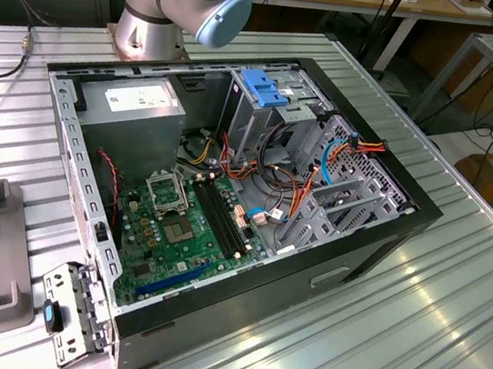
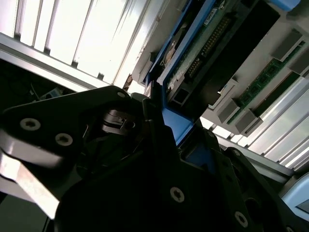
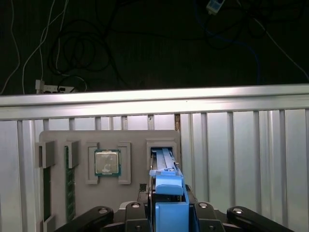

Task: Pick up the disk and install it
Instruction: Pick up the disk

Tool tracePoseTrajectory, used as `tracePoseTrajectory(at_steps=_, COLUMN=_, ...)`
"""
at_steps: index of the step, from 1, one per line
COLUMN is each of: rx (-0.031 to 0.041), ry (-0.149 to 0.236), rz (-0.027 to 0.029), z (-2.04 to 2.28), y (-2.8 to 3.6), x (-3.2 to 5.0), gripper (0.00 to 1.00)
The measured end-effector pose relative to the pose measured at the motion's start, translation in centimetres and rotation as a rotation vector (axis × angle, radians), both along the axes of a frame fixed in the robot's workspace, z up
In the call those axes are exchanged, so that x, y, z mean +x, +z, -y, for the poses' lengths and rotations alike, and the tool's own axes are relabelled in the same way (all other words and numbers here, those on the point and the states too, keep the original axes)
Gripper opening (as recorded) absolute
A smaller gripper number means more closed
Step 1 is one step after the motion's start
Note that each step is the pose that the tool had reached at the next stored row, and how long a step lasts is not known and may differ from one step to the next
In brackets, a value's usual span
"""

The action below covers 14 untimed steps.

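No text I can read from my station. Exterior view: white label [image 1: 136, 96] on the big grey metal box [image 1: 134, 137] inside the open black computer case [image 1: 375, 248] carries print too fine to make out. Second wrist view: small pale sticker [image 2: 211, 17] on the blue-framed grey metal disk [image 2: 212, 48], illegible. First wrist view: square silver chip [image 3: 107, 162] in the grey plastic tray [image 3: 135, 137], surface marks unreadable.

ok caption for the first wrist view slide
Gripper around the disk, standing in the grey holder's slot beside a processor chip.
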<state>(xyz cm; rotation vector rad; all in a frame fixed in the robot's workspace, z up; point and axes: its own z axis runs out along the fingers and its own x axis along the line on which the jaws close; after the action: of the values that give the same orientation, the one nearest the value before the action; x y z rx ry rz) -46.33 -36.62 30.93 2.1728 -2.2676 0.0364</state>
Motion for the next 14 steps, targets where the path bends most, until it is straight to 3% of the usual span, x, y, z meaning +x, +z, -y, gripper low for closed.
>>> tracePoseTrajectory(at_steps=14, rx=0.0000, ry=0.000, rz=0.0000, z=0.00, y=1.67, x=0.00, gripper=0.37)
